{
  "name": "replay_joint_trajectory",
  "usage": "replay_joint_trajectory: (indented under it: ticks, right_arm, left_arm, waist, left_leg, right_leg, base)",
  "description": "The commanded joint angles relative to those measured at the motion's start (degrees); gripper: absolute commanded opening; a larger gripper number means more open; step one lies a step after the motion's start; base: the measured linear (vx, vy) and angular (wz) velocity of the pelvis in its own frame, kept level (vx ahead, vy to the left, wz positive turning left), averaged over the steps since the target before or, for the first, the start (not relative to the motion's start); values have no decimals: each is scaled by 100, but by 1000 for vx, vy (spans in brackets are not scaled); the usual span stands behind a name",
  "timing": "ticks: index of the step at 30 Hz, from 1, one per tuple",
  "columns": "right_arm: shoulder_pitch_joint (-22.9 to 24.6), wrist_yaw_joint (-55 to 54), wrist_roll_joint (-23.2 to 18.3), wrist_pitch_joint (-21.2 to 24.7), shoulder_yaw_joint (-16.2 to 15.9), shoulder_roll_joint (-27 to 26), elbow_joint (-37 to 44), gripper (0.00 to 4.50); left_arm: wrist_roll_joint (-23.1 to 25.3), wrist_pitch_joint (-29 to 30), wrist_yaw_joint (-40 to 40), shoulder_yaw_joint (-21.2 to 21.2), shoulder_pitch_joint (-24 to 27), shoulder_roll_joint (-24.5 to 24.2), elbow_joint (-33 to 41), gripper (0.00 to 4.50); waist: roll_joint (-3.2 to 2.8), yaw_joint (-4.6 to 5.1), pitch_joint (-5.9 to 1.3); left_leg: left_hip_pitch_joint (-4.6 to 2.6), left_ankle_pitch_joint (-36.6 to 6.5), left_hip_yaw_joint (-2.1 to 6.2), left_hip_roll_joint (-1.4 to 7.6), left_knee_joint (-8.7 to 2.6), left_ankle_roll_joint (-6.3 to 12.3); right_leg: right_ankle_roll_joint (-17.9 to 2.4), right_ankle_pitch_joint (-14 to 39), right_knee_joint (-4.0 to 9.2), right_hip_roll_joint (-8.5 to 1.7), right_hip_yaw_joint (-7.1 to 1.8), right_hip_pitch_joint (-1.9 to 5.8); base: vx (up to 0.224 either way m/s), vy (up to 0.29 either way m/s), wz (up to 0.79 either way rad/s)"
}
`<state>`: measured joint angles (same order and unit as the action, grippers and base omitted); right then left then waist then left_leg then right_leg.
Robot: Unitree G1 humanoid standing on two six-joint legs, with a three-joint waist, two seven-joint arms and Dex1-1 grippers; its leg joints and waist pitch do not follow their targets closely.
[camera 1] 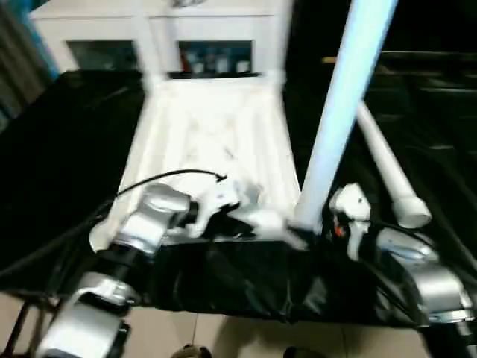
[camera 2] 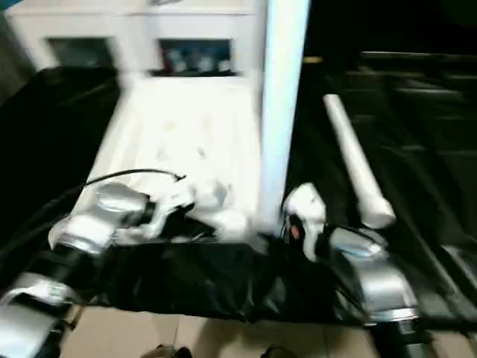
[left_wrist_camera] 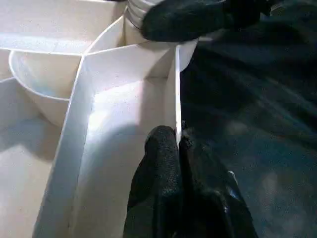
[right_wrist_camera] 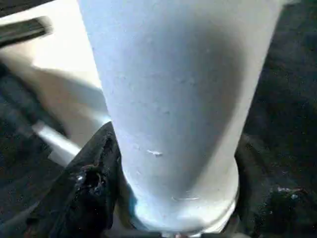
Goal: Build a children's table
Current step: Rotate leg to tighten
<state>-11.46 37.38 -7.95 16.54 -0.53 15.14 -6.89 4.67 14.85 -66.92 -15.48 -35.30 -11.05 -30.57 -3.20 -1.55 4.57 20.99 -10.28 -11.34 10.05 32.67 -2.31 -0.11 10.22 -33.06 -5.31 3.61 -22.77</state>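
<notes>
The children's table top (camera 1: 216,142) lies upside down on a black cloth, ribbed underside up. One white leg (camera 1: 335,112) stands upright in its near right corner socket. My right gripper (right_wrist_camera: 173,188) is shut on that leg's base, one black finger (right_wrist_camera: 91,183) pressed against its side. Another white leg (camera 1: 387,171) lies on the cloth to the right. At the top's near edge my left gripper (left_wrist_camera: 178,144) is shut on the thin rim (left_wrist_camera: 177,89), just left of the standing leg. An empty round socket (left_wrist_camera: 39,79) shows beside the ribs.
A white cabinet (camera 1: 164,37) with glass doors stands behind the table top. The black cloth (camera 1: 59,164) spreads wide on both sides. Tiled floor (camera 1: 223,335) shows below the cloth's near edge. A black cable (camera 1: 164,179) arcs over my left wrist.
</notes>
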Motion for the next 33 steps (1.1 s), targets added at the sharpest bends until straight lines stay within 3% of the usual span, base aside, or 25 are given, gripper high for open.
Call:
replay_joint_trajectory:
  ticks: [1,4,8,9,13,16,21,25,27,29,33]
  right_arm:
    - [-6,-250,62,242,-572,-517,-132,276]
    - [15,-676,88,323,-559,-891,-135,276]
    - [28,-974,260,104,-695,-1197,-185,276]
    - [24,-991,277,54,-704,-1212,-197,332]
    - [14,-851,190,25,-637,-1077,-160,352]
    - [9,-421,312,-153,-735,-683,-36,364]
    - [62,363,200,-191,-846,-196,163,364]
    - [120,1501,-177,-59,-921,506,498,364]
    - [135,1841,-257,28,-978,740,588,364]
    - [145,2227,-302,45,-1052,1004,653,364]
    - [86,2854,-375,186,-1198,1413,712,364]
  left_arm:
    - [-131,151,29,-463,115,653,231,0]
    - [-66,254,376,-490,132,878,255,0]
    - [-51,329,619,-488,122,1133,294,0]
    - [-45,339,636,-497,120,1140,307,0]
    - [-65,249,545,-524,115,1030,298,0]
    - [-102,101,254,-516,117,772,352,0]
    - [-202,-119,-183,-435,101,497,320,0]
    - [-406,-375,-951,-369,61,85,292,0]
    - [-436,-411,-1152,-372,33,-29,284,0]
    - [-426,-471,-1354,-390,-15,-160,251,0]
    - [-336,-706,-1673,-477,-138,-367,61,0]
  waist:
    - [67,3,-251]
    - [65,14,-247]
    - [45,18,-250]
    - [42,19,-248]
    - [33,18,-261]
    - [35,-7,-297]
    - [51,-35,-353]
    - [40,-80,-350]
    - [21,-94,-342]
    - [9,-142,-319]
    - [24,-180,-314]
  left_leg:
    - [-42,-1811,176,290,-448,208]
    - [-47,-1781,167,283,-451,226]
    - [-62,-1961,183,290,-474,166]
    - [-59,-2010,185,292,-480,164]
    - [-56,-2013,178,286,-477,192]
    - [-42,-1729,165,292,-457,260]
    - [10,-931,131,275,-362,694]
    - [12,-774,129,288,-333,961]
    - [1,-857,122,308,-340,945]
    - [-27,-1123,122,346,-365,799]
    - [-41,-1181,124,338,-372,677]
  right_leg:
    - [-1139,2217,500,-334,-241,192]
    - [-1103,2222,515,-323,-242,182]
    - [-1002,2319,532,-318,-243,161]
    - [-989,2316,532,-319,-245,156]
    - [-981,2247,537,-317,-251,160]
    - [-1084,1806,492,-318,-260,184]
    - [-1464,554,358,-323,-247,261]
    - [-1587,433,329,-310,-220,288]
    - [-1588,575,335,-304,-213,270]
    - [-1563,957,356,-313,-226,241]
    - [-1527,1077,369,-318,-243,245]
  base:
    - [0,0,0]
    - [0,0,0]
    - [0,0,0]
    - [0,0,0]
    - [0,0,0]
    - [0,0,0]
    - [0,0,0]
    - [0,0,0]
    - [0,0,0]
    - [0,0,0]
    - [0,0,0]
